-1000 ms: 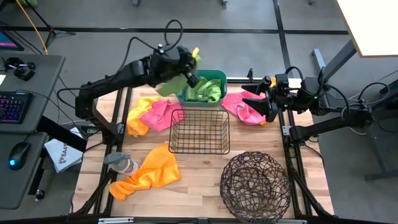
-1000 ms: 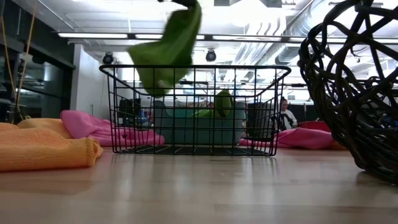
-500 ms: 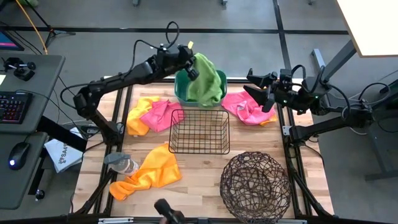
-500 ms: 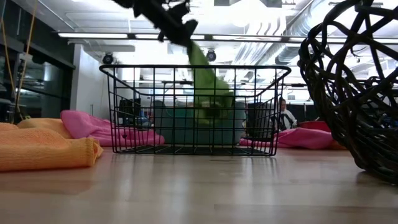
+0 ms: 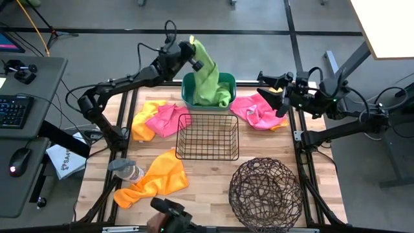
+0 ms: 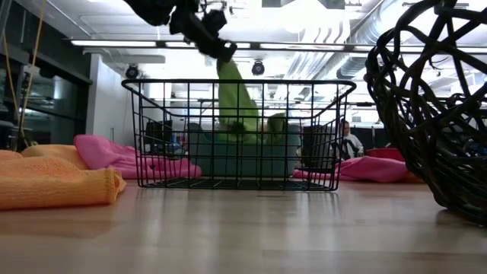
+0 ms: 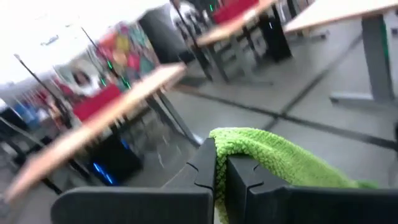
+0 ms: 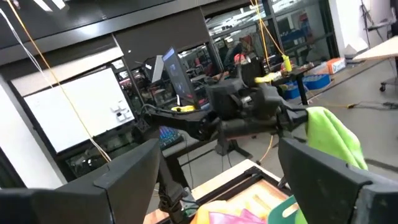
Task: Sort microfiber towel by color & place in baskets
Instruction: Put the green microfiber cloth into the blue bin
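Note:
My left gripper (image 5: 193, 54) is raised above the far-left corner of the teal tub (image 5: 228, 79) and is shut on a green towel (image 5: 206, 76). The towel hangs from it into the tub, onto more green cloth (image 5: 218, 98). In the low view the towel (image 6: 232, 95) drops from the gripper (image 6: 217, 47) behind the black wire basket (image 6: 236, 133). My right gripper (image 5: 277, 92) is open, tipped up over the far-right table edge, above a pink towel (image 5: 253, 110) that lies on the table. Its wrist view shows the left arm and green towel (image 8: 333, 134). My left gripper pinches the green towel by a bunched upper edge (image 7: 219, 144) between its two shut fingers (image 7: 205, 171). The towel trails away from the fingers (image 5: 199, 65) and hangs down, its lower end (image 5: 208, 96) inside the teal tub.
The black wire basket (image 5: 207, 136) stands mid-table, and the round dark wire basket (image 5: 266, 191) is at the near right. Pink and yellow towels (image 5: 158, 118) lie left of the black basket, with an orange towel (image 5: 157, 178) and a bottle (image 5: 126, 170) near left. A dark object (image 5: 169, 215) shows at the near edge.
My left gripper has moved down and toward the far edge, swinging the green towel from the tub's left side to over the tub; the towel now hangs straight into it. My right gripper has barely moved.

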{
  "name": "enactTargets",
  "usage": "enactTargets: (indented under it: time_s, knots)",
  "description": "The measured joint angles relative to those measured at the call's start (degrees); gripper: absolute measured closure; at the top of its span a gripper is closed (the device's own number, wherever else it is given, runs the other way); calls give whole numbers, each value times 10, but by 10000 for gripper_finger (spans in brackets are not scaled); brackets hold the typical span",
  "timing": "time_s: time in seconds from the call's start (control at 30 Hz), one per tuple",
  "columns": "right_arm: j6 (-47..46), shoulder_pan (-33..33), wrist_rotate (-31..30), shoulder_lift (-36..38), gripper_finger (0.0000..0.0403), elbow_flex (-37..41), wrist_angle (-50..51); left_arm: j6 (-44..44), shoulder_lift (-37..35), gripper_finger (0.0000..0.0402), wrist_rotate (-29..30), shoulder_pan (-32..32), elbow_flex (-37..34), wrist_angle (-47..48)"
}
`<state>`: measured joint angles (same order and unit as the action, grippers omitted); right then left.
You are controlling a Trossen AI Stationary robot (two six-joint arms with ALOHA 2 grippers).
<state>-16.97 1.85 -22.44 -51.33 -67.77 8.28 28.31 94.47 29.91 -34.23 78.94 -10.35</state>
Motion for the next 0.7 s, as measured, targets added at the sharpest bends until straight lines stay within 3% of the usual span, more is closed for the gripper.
enactTargets:
  time_s: [0.1, 0.23, 0.3, 0.4, 0.7]
  knots:
    - [5, 0, 0, 9, 80, 0, 0, 22, 7, 401, 4, 0, 16, -16]
    - [5, 0, 0, 17, 80, 0, 0, -32, 5, 401, 5, 8, 21, 3]
    - [5, 0, 1, 20, 80, 0, 1, -93, 5, 401, -4, 21, 22, 44]
    - [6, 0, 1, 20, 80, 0, 0, -212, 9, 401, -66, 48, 9, 84]
    - [10, 0, 1, 20, 80, 0, 9, -413, 11, 401, -87, 164, -111, 1]
